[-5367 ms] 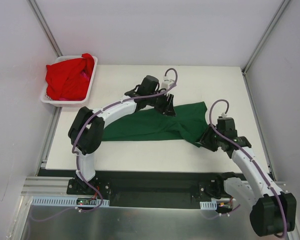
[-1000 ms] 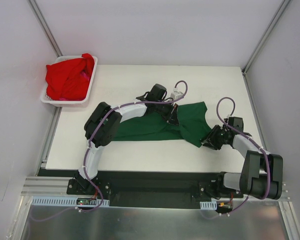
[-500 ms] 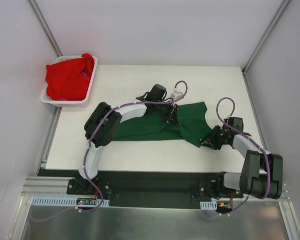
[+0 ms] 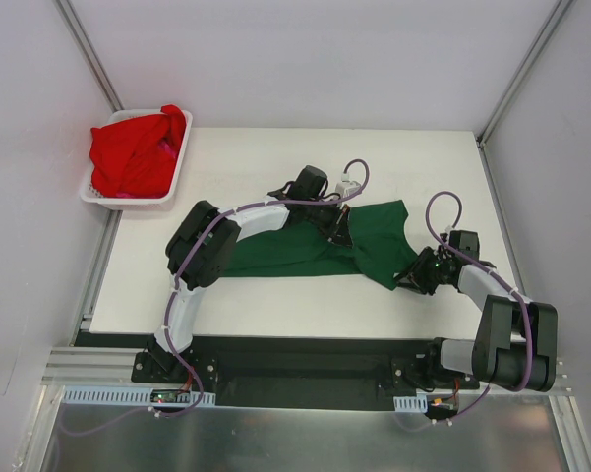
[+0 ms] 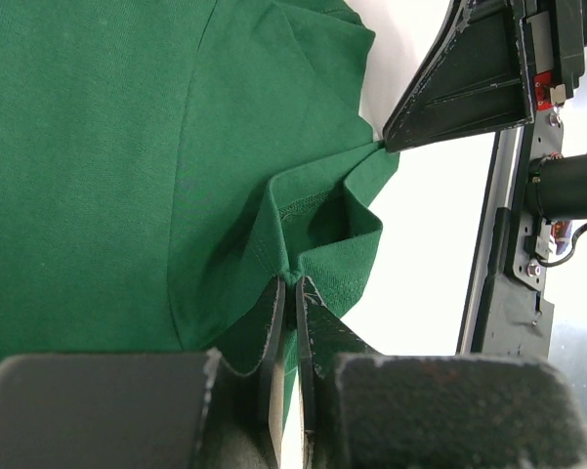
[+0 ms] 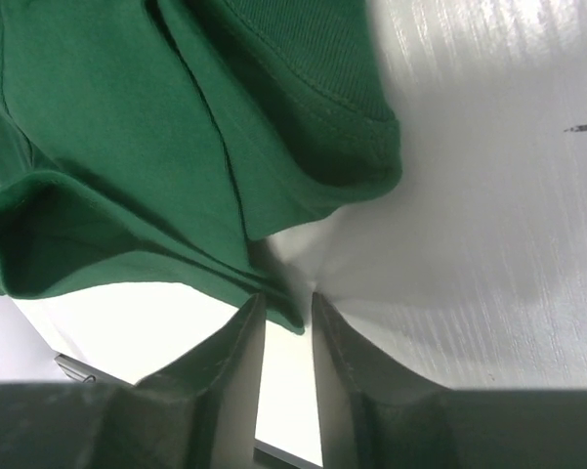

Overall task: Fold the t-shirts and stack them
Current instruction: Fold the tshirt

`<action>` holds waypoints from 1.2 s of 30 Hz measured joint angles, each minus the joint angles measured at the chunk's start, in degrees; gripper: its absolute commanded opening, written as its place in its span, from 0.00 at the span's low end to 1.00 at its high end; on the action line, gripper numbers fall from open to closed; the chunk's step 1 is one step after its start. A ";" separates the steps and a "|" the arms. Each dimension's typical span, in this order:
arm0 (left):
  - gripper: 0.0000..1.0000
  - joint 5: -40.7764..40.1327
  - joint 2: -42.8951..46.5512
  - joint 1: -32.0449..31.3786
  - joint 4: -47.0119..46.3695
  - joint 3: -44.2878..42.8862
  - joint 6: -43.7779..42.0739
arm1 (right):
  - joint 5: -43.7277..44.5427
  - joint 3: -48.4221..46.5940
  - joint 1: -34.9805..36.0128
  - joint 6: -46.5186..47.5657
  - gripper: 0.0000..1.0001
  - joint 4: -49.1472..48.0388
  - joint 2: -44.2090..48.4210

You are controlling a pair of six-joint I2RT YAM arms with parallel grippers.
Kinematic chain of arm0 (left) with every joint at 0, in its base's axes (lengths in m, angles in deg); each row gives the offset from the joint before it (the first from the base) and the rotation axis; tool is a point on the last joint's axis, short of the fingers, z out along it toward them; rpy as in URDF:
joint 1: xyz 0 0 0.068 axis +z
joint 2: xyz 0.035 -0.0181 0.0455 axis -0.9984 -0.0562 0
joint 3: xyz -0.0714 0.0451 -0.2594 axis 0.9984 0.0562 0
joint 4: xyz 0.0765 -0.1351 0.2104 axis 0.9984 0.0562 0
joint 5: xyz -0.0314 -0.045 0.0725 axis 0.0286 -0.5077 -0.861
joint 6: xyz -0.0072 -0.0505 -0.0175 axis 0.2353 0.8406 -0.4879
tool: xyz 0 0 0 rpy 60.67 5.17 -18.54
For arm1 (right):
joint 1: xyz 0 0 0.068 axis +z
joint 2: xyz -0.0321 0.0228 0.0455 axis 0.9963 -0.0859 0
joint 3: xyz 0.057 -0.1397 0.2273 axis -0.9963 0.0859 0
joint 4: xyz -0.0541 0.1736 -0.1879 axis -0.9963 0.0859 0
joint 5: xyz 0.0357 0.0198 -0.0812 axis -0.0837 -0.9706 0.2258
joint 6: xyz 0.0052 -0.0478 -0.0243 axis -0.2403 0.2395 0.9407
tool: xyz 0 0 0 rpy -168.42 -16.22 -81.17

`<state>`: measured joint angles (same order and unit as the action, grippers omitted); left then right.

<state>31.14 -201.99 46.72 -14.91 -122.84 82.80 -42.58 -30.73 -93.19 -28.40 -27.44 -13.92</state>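
left gripper (image 5: 293, 289): jaws pressed together, pinching a raised fold of the dark green t-shirt (image 5: 98, 147) at a stitched hem. the cloth bunches into ridges around the pinch.
right gripper (image 6: 287, 318): jaws narrowly parted, a slim gap showing between the fingers (image 6: 236, 342). a corner of the green hem reaches to the mouth of that gap. cannot tell whether it is nipped.
dark green t-shirt (image 4: 275, 256): lies spread and rumpled across the middle of the white table (image 4: 275, 157), left gripper (image 4: 339, 228) on its upper middle, right gripper (image 4: 413, 280) at its lower right edge.
red t-shirts (image 4: 133, 152): heaped in the white slotted basket (image 4: 128, 203) at the table's far left corner, well apart from both arms.
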 measured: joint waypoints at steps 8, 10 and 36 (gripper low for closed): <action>0.00 0.00 0.00 0.02 0.00 0.00 0.02 | -0.04 0.00 0.00 0.28 0.08 0.00 0.00; 0.00 0.00 0.00 0.02 0.00 0.02 0.02 | -0.07 0.00 0.00 0.33 0.06 0.00 0.00; 0.00 0.00 0.04 0.02 -1.79 4.90 0.42 | -0.37 -4.13 0.00 0.92 0.01 6.34 7.74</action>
<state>31.14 -201.94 46.75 -16.70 -117.94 83.21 -42.95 -34.86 -93.19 -27.48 -21.10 -6.19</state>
